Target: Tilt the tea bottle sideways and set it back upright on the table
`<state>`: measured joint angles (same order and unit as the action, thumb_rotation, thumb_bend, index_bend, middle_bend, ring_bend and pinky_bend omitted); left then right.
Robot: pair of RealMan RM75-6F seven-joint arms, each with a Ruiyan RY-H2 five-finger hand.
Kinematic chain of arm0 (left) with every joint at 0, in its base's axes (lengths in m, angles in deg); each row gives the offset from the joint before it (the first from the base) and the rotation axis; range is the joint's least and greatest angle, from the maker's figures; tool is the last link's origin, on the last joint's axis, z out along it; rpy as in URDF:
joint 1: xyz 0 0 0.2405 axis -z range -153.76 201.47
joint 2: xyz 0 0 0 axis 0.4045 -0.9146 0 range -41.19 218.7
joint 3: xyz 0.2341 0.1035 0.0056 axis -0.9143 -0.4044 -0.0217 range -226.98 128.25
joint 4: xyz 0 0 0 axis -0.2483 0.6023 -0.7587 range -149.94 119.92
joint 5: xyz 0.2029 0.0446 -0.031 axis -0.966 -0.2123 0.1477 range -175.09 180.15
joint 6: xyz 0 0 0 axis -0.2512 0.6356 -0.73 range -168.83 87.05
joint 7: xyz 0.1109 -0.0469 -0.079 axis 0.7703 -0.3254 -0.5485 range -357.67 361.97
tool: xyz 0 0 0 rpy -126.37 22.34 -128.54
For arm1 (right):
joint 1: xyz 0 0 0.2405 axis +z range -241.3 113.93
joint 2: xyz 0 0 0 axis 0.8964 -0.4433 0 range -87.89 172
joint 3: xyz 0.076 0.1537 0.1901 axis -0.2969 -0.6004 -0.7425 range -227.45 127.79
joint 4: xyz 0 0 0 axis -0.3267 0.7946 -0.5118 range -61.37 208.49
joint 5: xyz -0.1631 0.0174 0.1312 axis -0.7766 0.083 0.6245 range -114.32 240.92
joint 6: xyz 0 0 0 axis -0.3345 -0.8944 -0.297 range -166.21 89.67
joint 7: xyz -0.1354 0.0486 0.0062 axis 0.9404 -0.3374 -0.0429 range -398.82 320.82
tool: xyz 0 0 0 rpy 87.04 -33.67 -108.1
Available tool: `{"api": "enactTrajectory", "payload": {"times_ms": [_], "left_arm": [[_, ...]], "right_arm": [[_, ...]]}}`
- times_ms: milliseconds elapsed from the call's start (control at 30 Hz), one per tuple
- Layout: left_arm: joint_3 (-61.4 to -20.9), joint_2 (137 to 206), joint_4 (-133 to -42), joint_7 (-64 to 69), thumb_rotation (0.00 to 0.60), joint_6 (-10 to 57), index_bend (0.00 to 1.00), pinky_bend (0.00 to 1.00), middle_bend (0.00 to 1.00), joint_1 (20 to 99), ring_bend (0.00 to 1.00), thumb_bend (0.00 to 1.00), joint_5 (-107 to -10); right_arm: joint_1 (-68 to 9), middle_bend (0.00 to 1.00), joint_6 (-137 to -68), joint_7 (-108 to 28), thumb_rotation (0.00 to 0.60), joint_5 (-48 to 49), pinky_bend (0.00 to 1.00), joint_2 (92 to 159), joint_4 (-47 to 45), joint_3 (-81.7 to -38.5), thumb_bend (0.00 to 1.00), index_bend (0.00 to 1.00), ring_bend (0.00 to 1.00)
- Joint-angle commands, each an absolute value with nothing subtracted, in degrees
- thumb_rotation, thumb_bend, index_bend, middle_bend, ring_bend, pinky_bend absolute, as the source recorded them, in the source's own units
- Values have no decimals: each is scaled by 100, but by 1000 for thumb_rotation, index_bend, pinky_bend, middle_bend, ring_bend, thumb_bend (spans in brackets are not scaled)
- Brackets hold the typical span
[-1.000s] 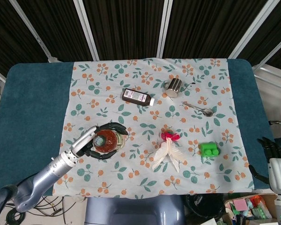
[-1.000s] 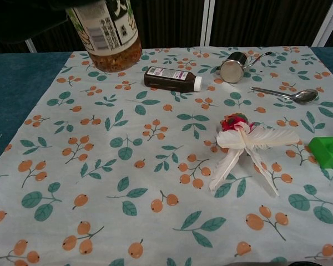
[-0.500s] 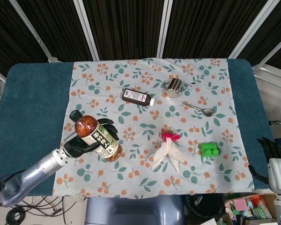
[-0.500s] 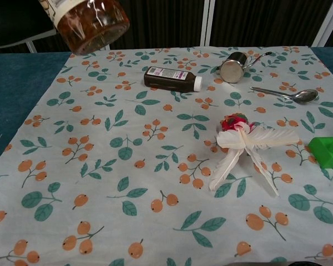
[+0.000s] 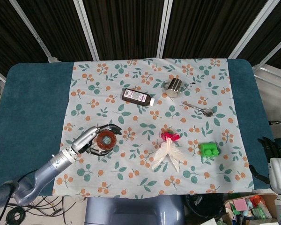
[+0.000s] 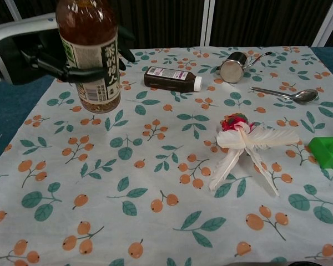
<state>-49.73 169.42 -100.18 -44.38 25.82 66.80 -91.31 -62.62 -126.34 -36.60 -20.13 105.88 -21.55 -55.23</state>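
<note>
From the head view, the tea bottle (image 5: 105,139) is seen from directly above, near the left front of the surface (image 5: 33,98), so its long axis is judged vertical. It is wrapped by the fingers of the left hand (image 5: 94,140), which holds it. The right hand (image 5: 274,157) is seen at the far right edge, well apart from the bottle; whether it is wide or narrow cannot be told.

From the chest view, the tea bottle (image 6: 91,55) is shown upright, its base held well above the cloth (image 6: 155,166). The dark fingers (image 6: 77,72) are wrapped around its label. Lowering and release onto the surface are judged the remaining steps, handled by the left hand.
</note>
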Motion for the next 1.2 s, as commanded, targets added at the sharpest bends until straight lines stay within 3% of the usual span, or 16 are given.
{"api": "enactTrajectory", "payload": {"times_ms": [33,367,633,1200], "left_arm": [[-4848,17603,-9754,-2909,600,2499,258,357,299,6433,256,530,-8721],[-5169,17396,-10020,-5697,600,2324,258,358,298,6425,252,530,-8996],[-5415,17719,-9273,-6787,600,2542,257,356,292,6265,247,530,-9233],[-5564,18432,-7842,-7336,600,3053,243,345,288,5996,242,519,-9466]], "right_arm": [[-6261,102,-12633,-3658,600,-2015,186,10589,-2157,-5522,167,150,128],[-6263,103,-12632,-3640,600,-2015,185,10596,-2169,-5517,167,150,129],[-6262,102,-12628,-3638,600,-2006,186,10596,-2165,-5521,167,150,129],[-6257,102,-12617,-3627,600,-1999,185,10596,-2155,-5522,167,150,129]]}}
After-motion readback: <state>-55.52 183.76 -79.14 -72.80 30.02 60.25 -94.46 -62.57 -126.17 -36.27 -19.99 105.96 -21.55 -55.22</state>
